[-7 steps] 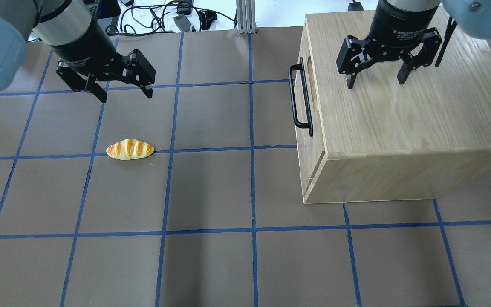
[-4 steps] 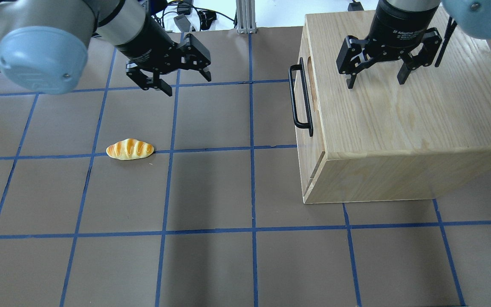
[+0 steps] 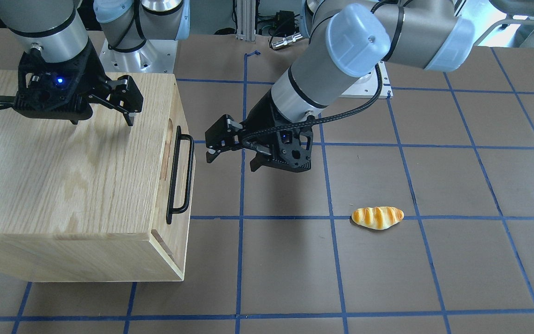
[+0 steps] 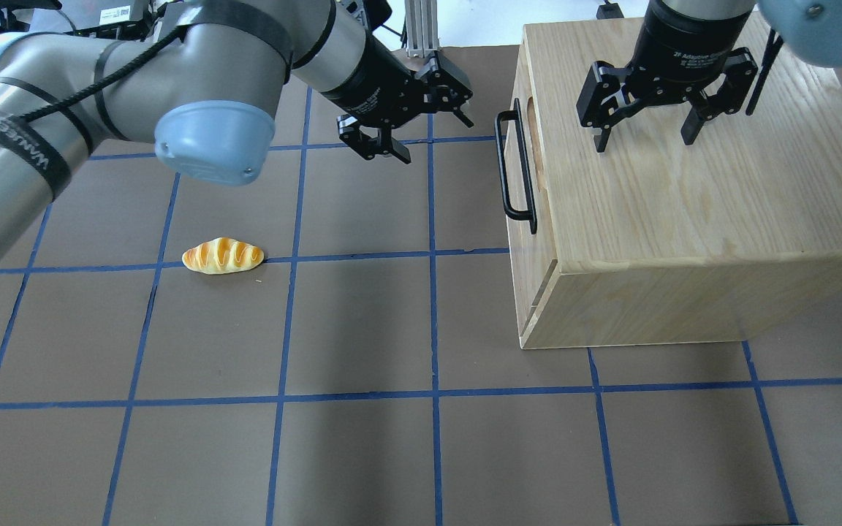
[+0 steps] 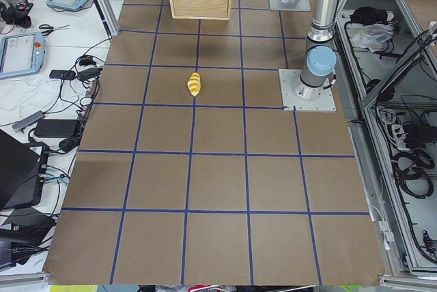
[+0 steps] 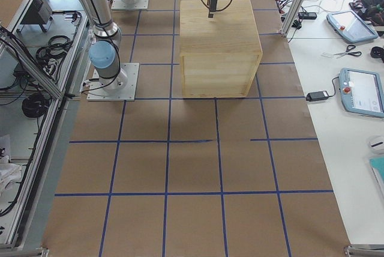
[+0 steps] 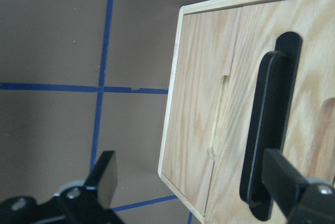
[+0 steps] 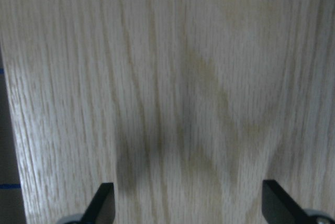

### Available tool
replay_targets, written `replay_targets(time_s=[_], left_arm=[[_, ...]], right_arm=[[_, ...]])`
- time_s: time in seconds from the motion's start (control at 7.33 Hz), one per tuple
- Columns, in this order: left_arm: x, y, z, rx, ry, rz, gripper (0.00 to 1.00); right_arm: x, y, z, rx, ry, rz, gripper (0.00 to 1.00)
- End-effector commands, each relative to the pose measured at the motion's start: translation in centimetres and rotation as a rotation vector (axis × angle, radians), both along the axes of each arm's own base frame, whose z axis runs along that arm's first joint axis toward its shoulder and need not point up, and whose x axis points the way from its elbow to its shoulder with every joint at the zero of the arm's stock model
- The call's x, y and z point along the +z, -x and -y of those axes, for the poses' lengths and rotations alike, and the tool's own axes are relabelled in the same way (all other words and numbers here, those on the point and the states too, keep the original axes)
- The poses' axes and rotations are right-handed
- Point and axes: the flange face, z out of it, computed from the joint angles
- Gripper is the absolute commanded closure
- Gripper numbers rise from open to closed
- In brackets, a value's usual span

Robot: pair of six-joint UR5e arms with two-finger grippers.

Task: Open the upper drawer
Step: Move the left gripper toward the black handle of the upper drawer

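A light oak cabinet (image 4: 684,219) stands on the right side of a brown tabletop (image 4: 362,329) marked with blue tape lines. The upper drawer (image 7: 306,62) sits at the top of the cabinet's front face, which looks toward the middle of the tabletop. It appears shut, flush with the cabinet. A long black bar handle (image 4: 506,168) runs across the drawer front.

The left claw (image 4: 432,139) hangs just beside the handle, facing it, not touching it. Its fingers are spread apart and hold nothing. The right claw (image 4: 644,142) is poised over the cabinet's top, fingers pointing down, also spread wide and empty. A small toy bread roll (image 4: 223,256) lies on the tabletop, well apart from the cabinet.
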Motion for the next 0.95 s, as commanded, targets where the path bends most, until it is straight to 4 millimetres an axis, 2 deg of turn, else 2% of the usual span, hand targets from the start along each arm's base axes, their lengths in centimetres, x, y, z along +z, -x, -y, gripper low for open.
replay_targets(time_s=[0.0, 0.27, 0.82], left_arm=[[-2.2, 3.0, -0.3, 0.000, -0.032, -0.011, 0.00], [-3.5, 3.3, 0.1, -0.005, -0.048, 0.004, 0.00], [-4.7, 4.2, 0.1, -0.021, -0.054, 0.008, 0.00]], right_arm=[[0.0, 0.0, 0.0, 0.000, 0.000, 0.000, 0.00], [0.0, 0.0, 0.0, 0.000, 0.000, 0.000, 0.00], [0.0, 0.0, 0.0, 0.001, 0.000, 0.000, 0.00]])
